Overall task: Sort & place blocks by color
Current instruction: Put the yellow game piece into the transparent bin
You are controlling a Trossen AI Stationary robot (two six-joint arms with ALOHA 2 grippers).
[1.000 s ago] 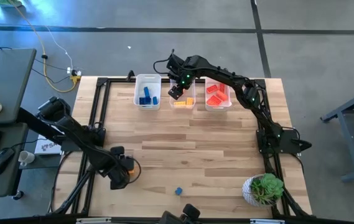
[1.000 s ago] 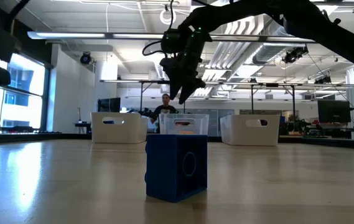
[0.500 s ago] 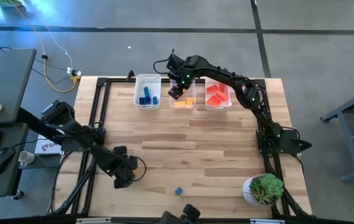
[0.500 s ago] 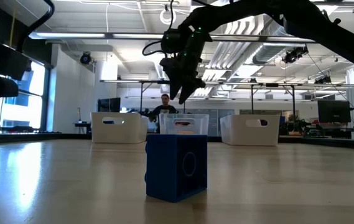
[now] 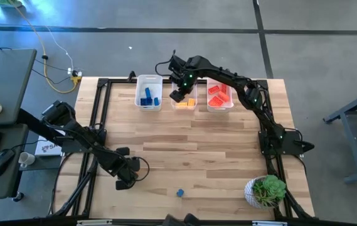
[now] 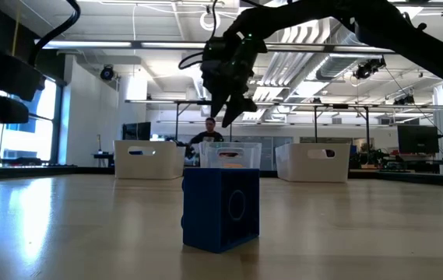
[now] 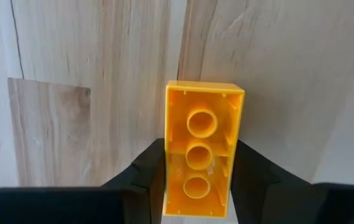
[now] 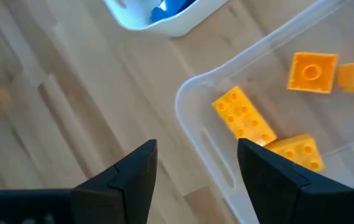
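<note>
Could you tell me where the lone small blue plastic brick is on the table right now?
In the high view the small blue plastic brick lies alone near the wooden table's front edge, between the left gripper and the potted green plant.

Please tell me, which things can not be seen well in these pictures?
- Yellow brick: in the left wrist view the left end effector's fingers cover its sides; the high view hides it under that end effector.
- Blue brick: too small in the high view for its studs.
- Bins: the low view hides their contents.
</note>
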